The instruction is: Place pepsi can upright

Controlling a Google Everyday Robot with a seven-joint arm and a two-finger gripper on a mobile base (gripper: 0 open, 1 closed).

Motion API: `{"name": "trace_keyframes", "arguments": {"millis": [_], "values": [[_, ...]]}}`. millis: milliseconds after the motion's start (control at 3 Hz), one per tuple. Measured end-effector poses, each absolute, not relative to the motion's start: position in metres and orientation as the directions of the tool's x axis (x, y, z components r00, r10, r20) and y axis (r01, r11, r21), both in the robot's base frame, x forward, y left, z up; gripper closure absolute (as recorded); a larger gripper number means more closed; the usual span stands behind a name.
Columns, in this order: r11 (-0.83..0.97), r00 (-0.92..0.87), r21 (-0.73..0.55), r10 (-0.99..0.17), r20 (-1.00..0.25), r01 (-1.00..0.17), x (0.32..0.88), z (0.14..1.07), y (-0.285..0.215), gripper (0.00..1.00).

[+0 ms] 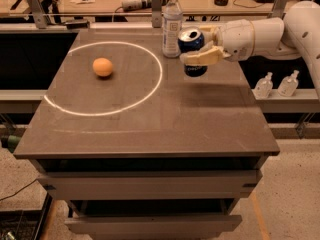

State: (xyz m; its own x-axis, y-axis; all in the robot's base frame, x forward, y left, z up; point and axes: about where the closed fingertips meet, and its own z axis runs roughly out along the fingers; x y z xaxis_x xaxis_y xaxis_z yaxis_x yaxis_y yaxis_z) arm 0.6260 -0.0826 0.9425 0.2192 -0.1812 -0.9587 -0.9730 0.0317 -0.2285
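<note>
Tabletop [150, 129]: dark, marked with a white ring [160, 74]. Arm [260, 34]: I see it reaching in roughly level from the right, over the far right part of the tabletop. Water bottle [172, 24]: clear, capped, upright near the far edge, just outside the ring; I cannot judge its fill. Pepsi can [193, 43]: just right of the bottle, tilted, silver top turned toward the camera. The claw [201, 46] is clamped on it, one finger [200, 58] across its front. Whether its base touches the tabletop I cannot tell. Orange [103, 67]: inside the ring, on the left.

Dark table [150, 129]: orange [103, 67] inside white circle [161, 73], water bottle [172, 26] at rear; gripper [199, 48] clasping pepsi can [191, 42] above rear.
</note>
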Motion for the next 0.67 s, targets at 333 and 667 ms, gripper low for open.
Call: {"name": "trace_keyframes", "arguments": {"millis": [333, 667], "values": [[0.088, 0.217, -0.229, -0.119, -0.969, -0.97, 0.6232, 0.9393, -0.0825, 1.0], [0.124, 0.198, -0.206, -0.073, -0.978, -0.971, 0.6189, 0.9306, -0.082, 1.0]]}}
